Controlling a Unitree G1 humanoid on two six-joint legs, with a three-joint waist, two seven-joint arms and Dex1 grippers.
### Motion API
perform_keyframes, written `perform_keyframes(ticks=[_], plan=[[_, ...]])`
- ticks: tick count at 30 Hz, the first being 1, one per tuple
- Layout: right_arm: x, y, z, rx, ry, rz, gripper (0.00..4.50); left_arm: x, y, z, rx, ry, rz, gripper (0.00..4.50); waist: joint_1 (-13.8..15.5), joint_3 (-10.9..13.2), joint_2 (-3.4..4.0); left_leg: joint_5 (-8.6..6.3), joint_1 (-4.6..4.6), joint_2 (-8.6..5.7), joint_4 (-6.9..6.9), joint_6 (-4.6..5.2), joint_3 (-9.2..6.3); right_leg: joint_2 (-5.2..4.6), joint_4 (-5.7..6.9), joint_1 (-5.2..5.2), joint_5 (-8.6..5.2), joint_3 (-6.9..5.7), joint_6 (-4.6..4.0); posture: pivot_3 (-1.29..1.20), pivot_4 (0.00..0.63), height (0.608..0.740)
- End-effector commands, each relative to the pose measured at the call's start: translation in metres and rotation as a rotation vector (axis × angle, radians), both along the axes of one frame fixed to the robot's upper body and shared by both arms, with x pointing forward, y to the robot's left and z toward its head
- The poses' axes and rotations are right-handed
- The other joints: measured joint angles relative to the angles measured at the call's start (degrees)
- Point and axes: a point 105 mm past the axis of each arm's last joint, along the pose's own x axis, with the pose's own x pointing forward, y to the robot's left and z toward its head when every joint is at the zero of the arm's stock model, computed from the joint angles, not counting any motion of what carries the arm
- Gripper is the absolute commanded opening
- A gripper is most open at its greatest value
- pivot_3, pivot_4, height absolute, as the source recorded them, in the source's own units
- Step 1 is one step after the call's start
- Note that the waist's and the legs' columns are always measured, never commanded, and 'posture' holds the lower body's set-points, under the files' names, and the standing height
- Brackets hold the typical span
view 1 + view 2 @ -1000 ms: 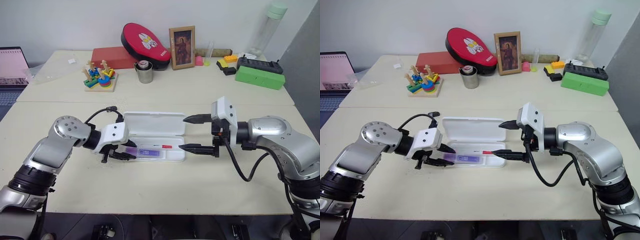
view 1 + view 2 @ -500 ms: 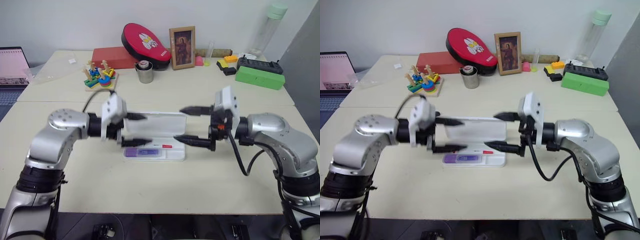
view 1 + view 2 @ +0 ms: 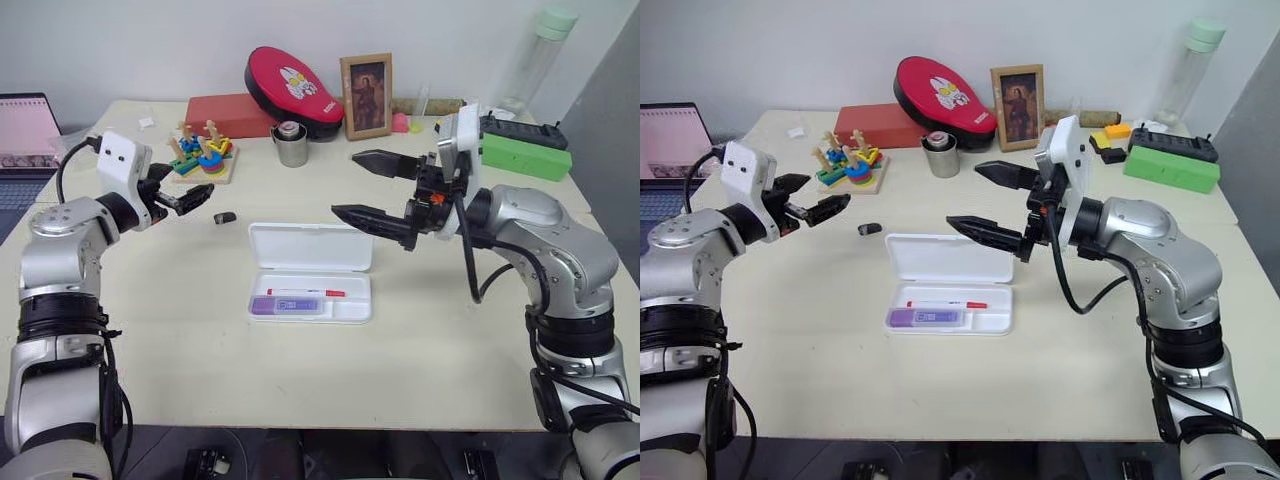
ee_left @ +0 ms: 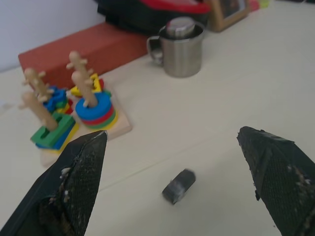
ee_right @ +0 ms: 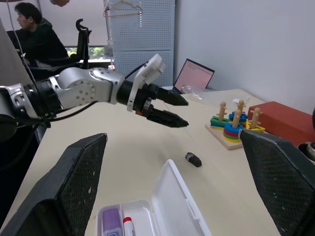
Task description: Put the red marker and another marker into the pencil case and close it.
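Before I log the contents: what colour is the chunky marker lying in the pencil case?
Lilac-purple highlighter, clearest in the left eye view.

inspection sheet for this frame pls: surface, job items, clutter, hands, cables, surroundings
Surface: pale table, bare along the near edge.
Job's things: pencil case open, lid folded back; red marker and purple highlighter lie inside.
Clutter: small black object beside the case; peg stacking toy, metal cup, red flat box, framed picture, green box along the far side.
Hands: left hand open, empty, above the table near the toy; right hand open, empty, above the case's lid.
Cables: black cable on the right arm.
Surroundings: laptop at the left; person seated in the background.
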Motion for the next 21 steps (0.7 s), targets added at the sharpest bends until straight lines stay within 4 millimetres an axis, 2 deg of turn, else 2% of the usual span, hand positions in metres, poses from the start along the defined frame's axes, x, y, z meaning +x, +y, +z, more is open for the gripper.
perform_keyframes(ticks=[1, 6, 14, 21], plan=[[-0.004, 0.002, 0.005, -0.005, -0.05, -0.002, 4.5, 0.007, -0.007, -0.02, 0.048, 0.041, -0.057, 4.49, 0.1, 0.0, 0.0, 0.0, -0.01, 0.0, 0.0, 0.0, 0.0, 0.0, 0.0, 0.0, 0.0, -0.02, 0.0, 0.0, 0.15, 0.74], [-0.004, 0.002, 0.005, -0.011, -0.05, -0.015, 4.5, 0.015, -0.014, -0.048, 0.081, 0.125, -0.068, 4.49, 0.0, 0.0, -0.03, 0.0, -0.03, 0.0, 0.01, 0.0, -0.03, 0.01, 0.04, -0.03, 0.0, -0.04, 0.0, 0.0, 0.15, 0.74], [-0.006, -0.001, 0.005, -0.005, -0.046, -0.045, 4.5, 0.029, -0.014, -0.056, 0.094, 0.13, 0.049, 4.49, -0.1, 0.0, -0.04, 0.0, -0.05, 0.0, 0.01, 0.0, -0.02, 0.0, 0.04, -0.04, 0.0, -0.03, 0.0, 0.0, 0.15, 0.74], [-0.006, -0.001, 0.005, -0.004, -0.04, -0.051, 4.5, 0.029, -0.015, -0.066, 0.084, 0.159, 0.064, 4.49, -0.1, 0.0, -0.04, 0.0, -0.05, 0.0, 0.01, 0.0, -0.03, 0.0, 0.07, -0.04, 0.0, -0.03, 0.0, 0.0, 0.15, 0.74]])
